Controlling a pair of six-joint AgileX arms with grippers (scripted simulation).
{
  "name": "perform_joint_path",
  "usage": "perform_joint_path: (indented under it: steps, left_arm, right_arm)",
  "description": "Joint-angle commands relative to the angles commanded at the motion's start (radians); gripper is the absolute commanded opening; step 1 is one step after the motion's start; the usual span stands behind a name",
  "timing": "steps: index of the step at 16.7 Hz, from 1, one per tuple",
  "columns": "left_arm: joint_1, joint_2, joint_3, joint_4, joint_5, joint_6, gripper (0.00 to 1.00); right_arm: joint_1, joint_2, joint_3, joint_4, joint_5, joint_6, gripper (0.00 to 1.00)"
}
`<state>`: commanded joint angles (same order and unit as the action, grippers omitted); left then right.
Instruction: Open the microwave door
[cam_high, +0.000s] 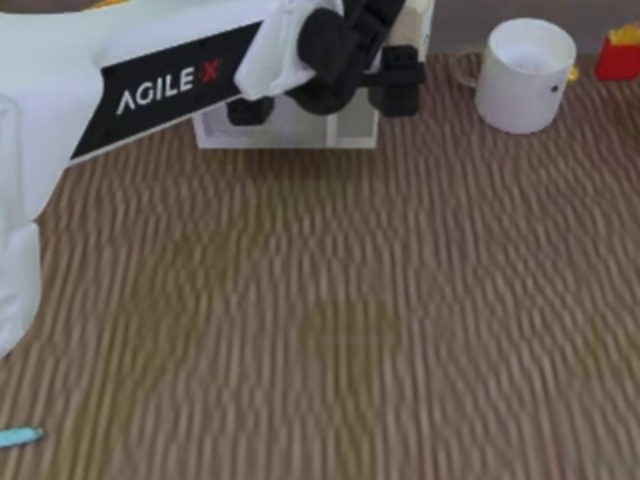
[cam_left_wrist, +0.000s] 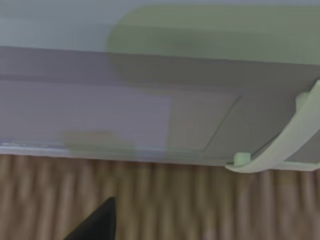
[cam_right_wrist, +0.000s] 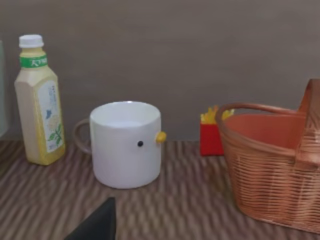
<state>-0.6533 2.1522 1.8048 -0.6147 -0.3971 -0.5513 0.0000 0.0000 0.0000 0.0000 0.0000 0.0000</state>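
Left gripper poised directly before the microwave door, pale door handle just off to one side; finger spread impossible to tell.

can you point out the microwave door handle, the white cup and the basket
microwave door handle (cam_left_wrist: 295, 135), left wrist view, middle of the pale curved bar.
white cup (cam_right_wrist: 127, 150), right wrist view, front of its wall.
basket (cam_right_wrist: 270, 175), right wrist view, woven side wall.

There was one microwave, one white mug, one juice bottle, one fries box, one wicker basket.
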Motion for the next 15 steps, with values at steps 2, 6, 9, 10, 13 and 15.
perform_joint_path:
  steps: [2,6,9,10,13,15]
  left_arm:
    - [0.003,0.017,0.014,0.011,0.003,0.006,1.00]
    - [0.036,0.159,0.093,0.074,0.024,0.036,1.00]
    - [0.056,0.224,0.134,0.111,0.037,0.054,1.00]
    - [0.057,0.226,0.135,0.112,0.037,0.054,1.00]
    - [0.057,0.226,0.135,0.112,0.037,0.054,1.00]
    - [0.057,0.226,0.135,0.112,0.037,0.054,0.85]
  right_arm:
    - [0.000,0.000,0.000,0.000,0.000,0.000,1.00]
    - [0.000,0.000,0.000,0.000,0.000,0.000,1.00]
    - [0.000,0.000,0.000,0.000,0.000,0.000,1.00]
    - [0.000,0.000,0.000,0.000,0.000,0.000,1.00]
    - [0.000,0.000,0.000,0.000,0.000,0.000,1.00]
    - [0.000,0.000,0.000,0.000,0.000,0.000,1.00]
